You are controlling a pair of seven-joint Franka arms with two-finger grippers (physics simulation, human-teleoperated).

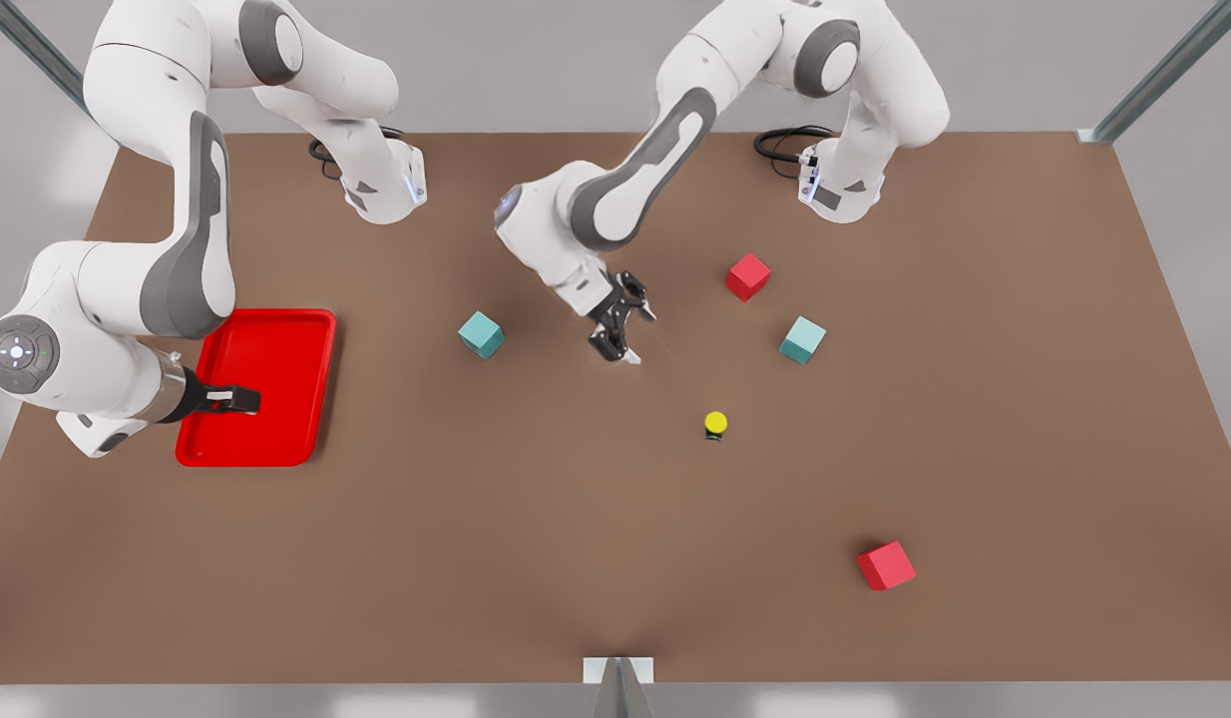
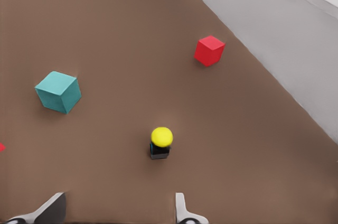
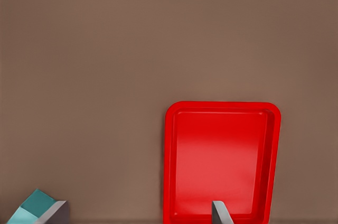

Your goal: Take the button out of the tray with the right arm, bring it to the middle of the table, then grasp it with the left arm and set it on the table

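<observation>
Button (image 1: 715, 424) upright on brown table (image 1: 476, 558), grey walls (image 1: 596, 80), metal corner posts (image 1: 1154, 75)

Tray (image 3: 222, 160) near rim cut off

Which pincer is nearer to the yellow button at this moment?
Left. The left pincer hangs open over the table, close beside the button. The right pincer is far off, over the red tray.

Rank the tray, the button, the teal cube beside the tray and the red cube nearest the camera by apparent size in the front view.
1. tray
2. red cube and teal cube: near alike, and the red one's nearness to the camera leaves the order unsure
3. button
</observation>
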